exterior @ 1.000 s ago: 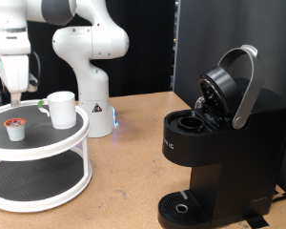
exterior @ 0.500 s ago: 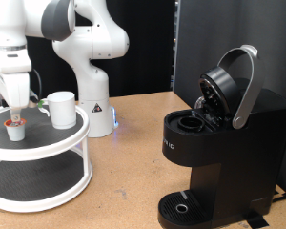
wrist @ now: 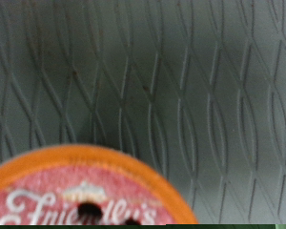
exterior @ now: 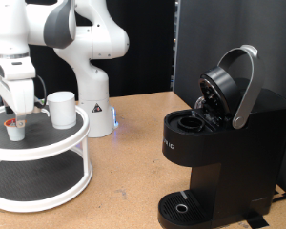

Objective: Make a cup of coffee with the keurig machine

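A white robot arm is reaching down over a round white two-tier stand (exterior: pixel 48 157) with grey mesh shelves, which is sitting on the wooden tabletop (exterior: pixel 133 162) at the exterior view's left. Its tool (exterior: pixel 15 118) is hanging just above, or perhaps touching, a tiny white coffee pod with a reddish top (exterior: pixel 15 130) on the upper shelf. From the room, the arm's own body is hiding the fingertips, so I cannot tell how far apart they are standing, nor whether they are gripping anything. The wrist view is showing none of the fingers: only the grey mesh of the shelf and the orange-rimmed, printed foil lid of the pod (wrist: pixel 86 196), very close and blurred.

The plain white cylindrical mug (exterior: pixel 61 109) is standing upright on the same upper shelf, just beside the pod, towards the exterior view's right, apart from the tool.

The large black boxy coffee machine (exterior: pixel 219 143) is sitting well apart from the stand, at the exterior view's right. Its silver-grey arched handle (exterior: pixel 246 86) is raised and the lid is tilted open, exposing the dark pod chamber (exterior: pixel 193 122). The round drip tray (exterior: pixel 186 206) at its foot is bare; no mug is standing there.

My judgement is that the pod pick-up is the step in hand, with the brewer already opened to receive it. Closing on so small a pod is calling for the fingers to be centred on either side of its rim and kept clear of the neighbouring mug.
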Robot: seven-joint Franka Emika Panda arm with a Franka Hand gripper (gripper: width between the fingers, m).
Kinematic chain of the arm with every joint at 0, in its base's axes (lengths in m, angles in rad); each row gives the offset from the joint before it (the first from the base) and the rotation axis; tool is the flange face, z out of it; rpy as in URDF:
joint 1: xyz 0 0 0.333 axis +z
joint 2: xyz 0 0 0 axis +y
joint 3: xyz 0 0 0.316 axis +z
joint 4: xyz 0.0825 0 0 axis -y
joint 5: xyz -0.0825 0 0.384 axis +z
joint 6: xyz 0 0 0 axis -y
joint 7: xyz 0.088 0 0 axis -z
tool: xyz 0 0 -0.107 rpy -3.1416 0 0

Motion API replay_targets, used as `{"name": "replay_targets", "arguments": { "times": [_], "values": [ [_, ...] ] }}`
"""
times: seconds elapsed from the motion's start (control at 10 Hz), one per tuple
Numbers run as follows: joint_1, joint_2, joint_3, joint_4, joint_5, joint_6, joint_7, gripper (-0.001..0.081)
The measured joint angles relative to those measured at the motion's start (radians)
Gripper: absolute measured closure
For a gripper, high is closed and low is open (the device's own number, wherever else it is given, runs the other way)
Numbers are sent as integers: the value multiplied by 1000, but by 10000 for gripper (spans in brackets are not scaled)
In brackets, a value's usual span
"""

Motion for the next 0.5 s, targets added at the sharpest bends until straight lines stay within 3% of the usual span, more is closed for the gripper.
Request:
{"name": "replay_targets", "arguments": {
  "times": [0.5],
  "values": [
    [0,1,-14,-47,0,55,0,1]
  ]
}}
